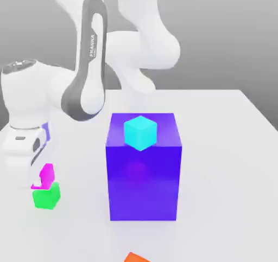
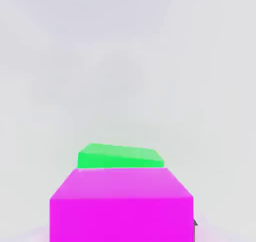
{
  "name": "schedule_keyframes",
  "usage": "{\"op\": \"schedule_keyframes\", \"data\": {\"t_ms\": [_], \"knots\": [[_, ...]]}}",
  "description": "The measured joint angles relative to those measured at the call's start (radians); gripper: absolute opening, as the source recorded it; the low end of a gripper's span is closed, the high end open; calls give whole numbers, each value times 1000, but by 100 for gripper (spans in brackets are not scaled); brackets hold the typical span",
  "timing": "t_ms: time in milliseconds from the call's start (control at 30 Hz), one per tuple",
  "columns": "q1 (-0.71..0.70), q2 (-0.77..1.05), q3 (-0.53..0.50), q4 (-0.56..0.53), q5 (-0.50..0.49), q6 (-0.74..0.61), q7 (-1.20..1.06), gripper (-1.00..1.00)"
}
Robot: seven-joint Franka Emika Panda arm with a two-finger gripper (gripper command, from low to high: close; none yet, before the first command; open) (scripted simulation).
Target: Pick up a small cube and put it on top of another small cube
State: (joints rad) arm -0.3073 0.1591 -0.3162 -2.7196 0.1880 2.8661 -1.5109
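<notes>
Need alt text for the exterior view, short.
A white robot arm lowers a magenta cube onto or just above a green cube at the exterior view's left. Beside them on the white table stands a big blue-purple block with a cyan cube on top.

magenta cube (image 1: 44, 176) just above green cube (image 1: 45, 197)
</notes>
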Motion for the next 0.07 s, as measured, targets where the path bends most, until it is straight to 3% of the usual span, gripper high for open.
{"op": "schedule_keyframes", "data": {"t_ms": [67], "knots": [[0, 0, 0, 0, 0, 0, 0, 100]]}}
